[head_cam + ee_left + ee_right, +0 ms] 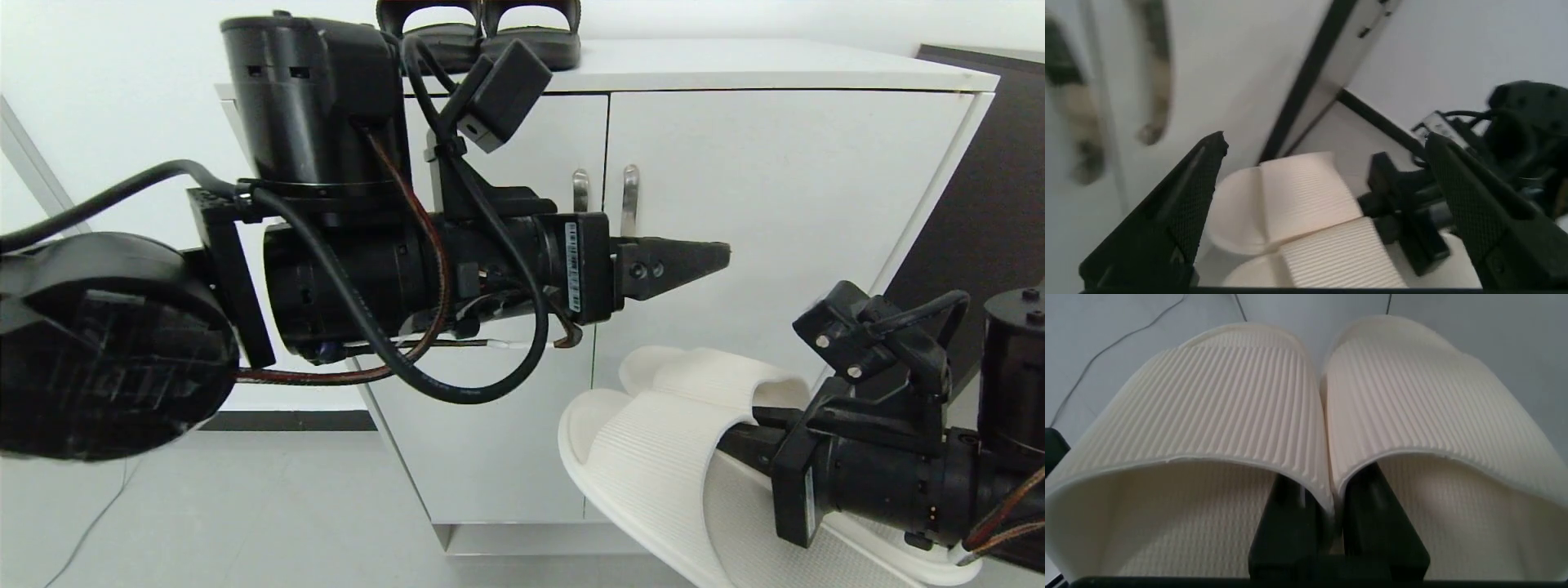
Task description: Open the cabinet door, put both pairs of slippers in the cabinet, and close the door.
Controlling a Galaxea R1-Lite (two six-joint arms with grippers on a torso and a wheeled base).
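The white cabinet (784, 204) stands with both doors closed; its two metal handles (629, 196) meet at the centre seam. A black pair of slippers (482, 37) rests on the cabinet top. My left gripper (702, 257) hovers in front of the right door just below the handles, open and holding nothing (1324, 151); the handles (1155, 73) lie close beside it. My right gripper (1331, 531) is lower, before the cabinet's right side. It is shut on the adjoining inner walls of the white pair of slippers (653, 441) (1241, 400), with its fingers under the straps.
A dark panel (980, 204) stands right of the cabinet. Grey floor (245, 506) spreads to the left, with a thin cable across it and a black baseboard (286, 420) along the white wall.
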